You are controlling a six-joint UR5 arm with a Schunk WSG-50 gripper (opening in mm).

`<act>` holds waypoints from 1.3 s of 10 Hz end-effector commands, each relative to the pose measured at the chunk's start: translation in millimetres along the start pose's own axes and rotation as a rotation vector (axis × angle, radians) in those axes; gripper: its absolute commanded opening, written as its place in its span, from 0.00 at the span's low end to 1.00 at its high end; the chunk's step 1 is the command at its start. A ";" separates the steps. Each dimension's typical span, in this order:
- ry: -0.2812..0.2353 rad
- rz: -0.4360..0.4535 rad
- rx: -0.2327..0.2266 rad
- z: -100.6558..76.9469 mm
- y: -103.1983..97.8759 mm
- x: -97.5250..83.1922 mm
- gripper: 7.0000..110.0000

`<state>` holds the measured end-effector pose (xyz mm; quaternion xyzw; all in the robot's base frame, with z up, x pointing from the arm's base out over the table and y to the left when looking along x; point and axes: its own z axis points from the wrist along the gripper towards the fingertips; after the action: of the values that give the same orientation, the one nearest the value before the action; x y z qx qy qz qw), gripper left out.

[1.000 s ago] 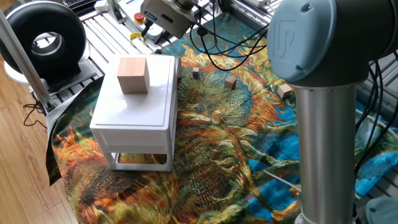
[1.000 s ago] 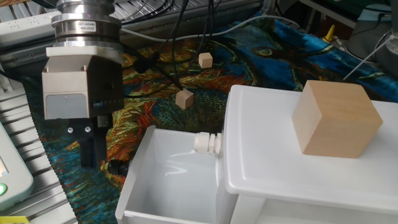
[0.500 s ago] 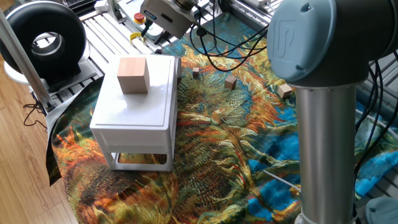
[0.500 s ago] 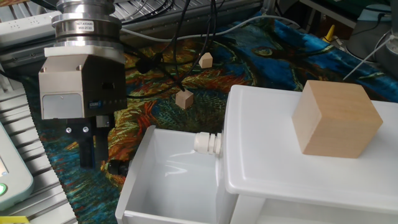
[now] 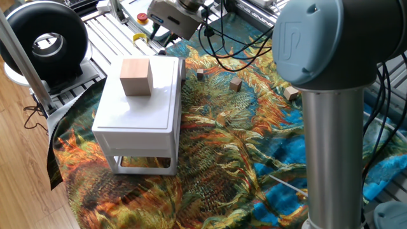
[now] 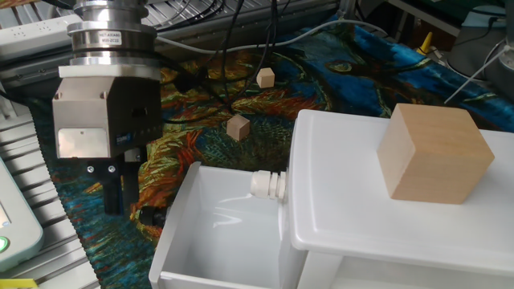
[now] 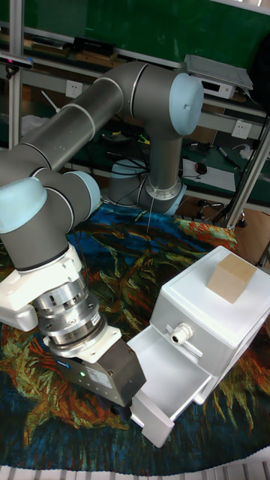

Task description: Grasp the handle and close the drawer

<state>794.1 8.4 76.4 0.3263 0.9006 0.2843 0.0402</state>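
Note:
The drawer (image 6: 215, 229) of the white cabinet (image 6: 361, 229) stands pulled open, its glossy tray bare inside; it also shows in the tall view as the drawer (image 7: 166, 369). My gripper (image 6: 117, 205) hangs just left of the drawer's front corner, its dark fingers pointing down at rim height. In the tall view the gripper (image 7: 120, 405) sits right against the drawer's front face. The handle is hidden behind the gripper and the drawer's front wall. The fingers show as two narrow dark bars with a gap between them.
A tan wooden cube (image 6: 434, 152) rests on the cabinet top. A white knob (image 6: 267, 185) sticks out above the drawer. Small wooden blocks (image 6: 238, 127) (image 6: 266, 77) lie on the patterned cloth behind. Cables (image 6: 233, 48) trail nearby. Metal slats (image 6: 32, 160) border the left.
The gripper body has turned and shifted very slightly beside the drawer front; the drawer stays open at the same width.

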 end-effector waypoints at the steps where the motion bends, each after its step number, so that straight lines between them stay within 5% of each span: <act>1: -0.002 0.000 0.036 -2.5 -9.5 -1.5 0.36; 4: 0.011 -0.009 0.084 -3.3 -21.5 1.6 0.36; 13: 0.039 -0.003 0.059 -3.0 -15.0 8.7 0.36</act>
<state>777.1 0.8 68.0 0.3187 0.9127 0.2552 0.0152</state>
